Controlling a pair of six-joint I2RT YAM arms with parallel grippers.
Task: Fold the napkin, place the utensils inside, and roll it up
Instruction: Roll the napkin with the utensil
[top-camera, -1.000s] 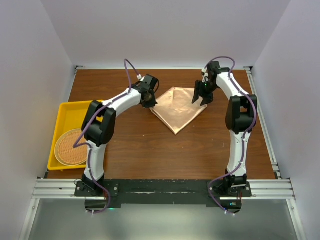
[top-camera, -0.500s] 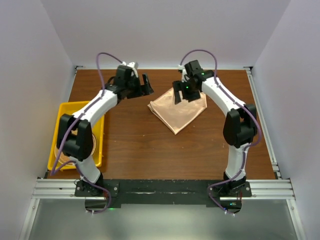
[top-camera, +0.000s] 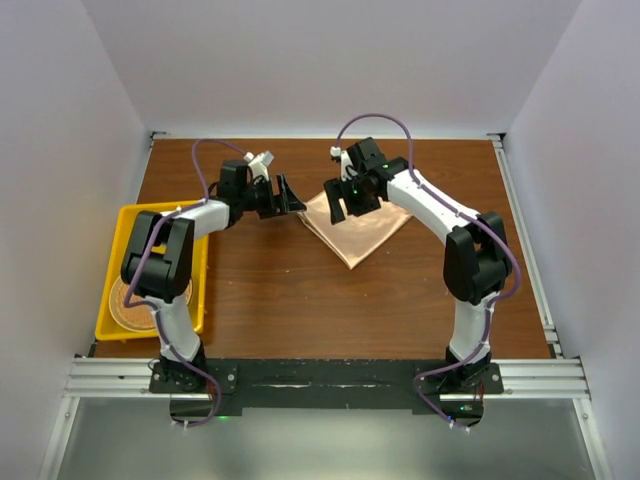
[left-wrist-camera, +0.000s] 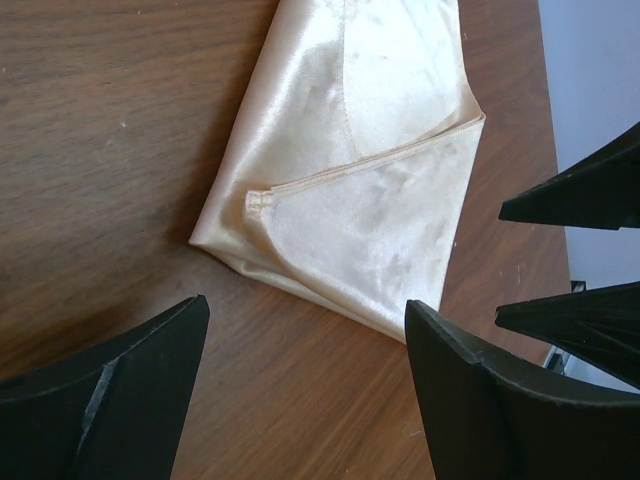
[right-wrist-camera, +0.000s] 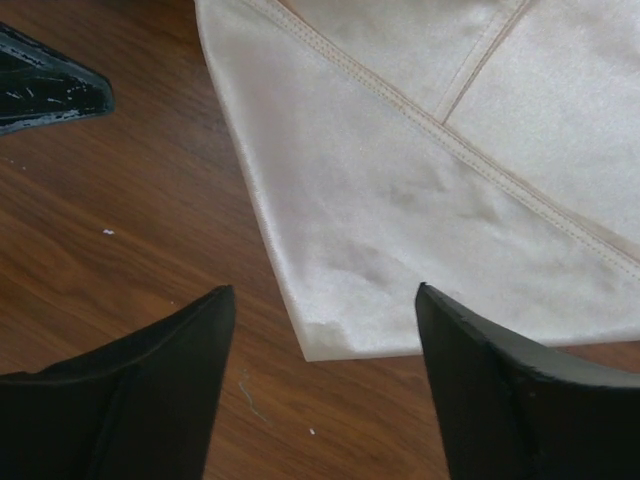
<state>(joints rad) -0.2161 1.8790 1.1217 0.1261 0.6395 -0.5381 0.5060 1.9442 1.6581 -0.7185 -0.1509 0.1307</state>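
On the brown table (top-camera: 300, 290), the peach napkin (top-camera: 365, 225) lies flat at the far middle, a little right of centre. Its outline is about the same as a second ago. The left wrist view shows a hemmed flap laid across its top layer. The yellow tray (top-camera: 125, 215) with the wicker mat (top-camera: 128, 305) sits at the left edge as before. The left end effector (top-camera: 290, 194), clamped at the cloth's left corner a second ago, has let go and now stands with jaws wide apart, just beside that corner and holding nothing. The right end effector (top-camera: 347, 200) has swung in from the far right corner and hovers over the napkin's far-left part, jaws spread and empty. The fold isn't finished yet, so the utensils come later. No fork shows in any view.
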